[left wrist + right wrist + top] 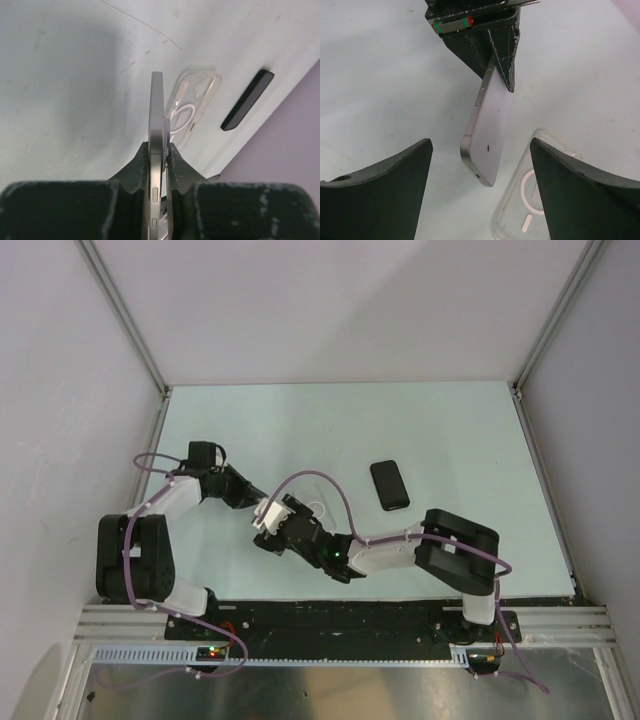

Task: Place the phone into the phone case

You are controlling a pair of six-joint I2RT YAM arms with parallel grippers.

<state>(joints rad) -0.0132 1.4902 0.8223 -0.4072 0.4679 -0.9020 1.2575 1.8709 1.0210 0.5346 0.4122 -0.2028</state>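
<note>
1. The phone (489, 131) was held edge-on and tilted, clamped by one end between the fingers of the left gripper (159, 150). Its free end was pointed down towards the table (450, 430). Its pale lilac back and its metal side frame with buttons were shown in the right wrist view. Whether the free end touched the table could not be told.
2. The phone case (194, 102), a clear one with a white ring and line visible in it, was laid flat on the table just beside the phone's free end. The phone was not seated in it.
3. The left gripper was clenched on the phone, with one dark finger pressed against each broad face.
4. The right gripper (480, 144) was released, and its two dark fingers (390, 185) were spread wide with nothing grasped. In its own wrist view the phone was framed in the gap between them but was touched by neither.
5. In the top view the two grippers were seen close together, about midway between the front and back of the table and left of its middle. The left arm was reached in from the left and the right arm from the right.
6. A black slab (389, 485) was laid flat on the table, to the right of the case and apart from it, out of reach of both grippers.
7. The pale green table was enclosed by grey walls, and purple cables (340, 495) were looped along both arms.
</note>
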